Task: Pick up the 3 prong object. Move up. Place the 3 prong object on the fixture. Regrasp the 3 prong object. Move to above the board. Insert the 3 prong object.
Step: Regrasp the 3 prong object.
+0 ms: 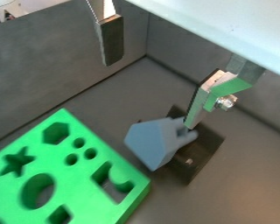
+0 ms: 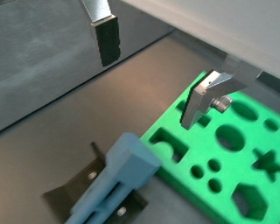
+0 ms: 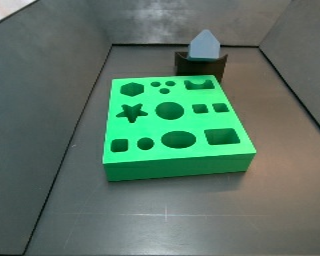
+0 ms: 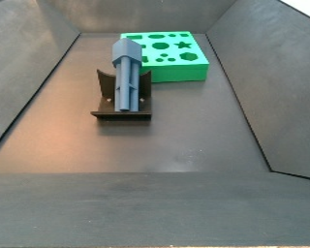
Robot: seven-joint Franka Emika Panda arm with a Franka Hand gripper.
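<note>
The 3 prong object (image 4: 128, 73), a light blue-grey peg, rests on the dark fixture (image 4: 106, 102). Both side views show it there, with its pointed end (image 3: 204, 43) above the fixture (image 3: 203, 68). The green board (image 3: 176, 165) with shaped holes lies beside the fixture (image 1: 195, 164). My gripper (image 1: 152, 93) shows only in the wrist views. It hangs open above the 3 prong object (image 1: 160, 140), its fingers (image 1: 112, 39) wide apart with nothing between them. In the wrist view opposite, the gripper (image 2: 149, 94) is above the 3 prong object (image 2: 119, 179) and the board (image 2: 254, 140).
Grey sloping walls (image 3: 69, 80) enclose the dark floor (image 4: 158, 145) on all sides. The board (image 4: 197, 66) lies at the far end in a side view, close to a wall. A pale panel (image 1: 213, 22) shows behind the fingers.
</note>
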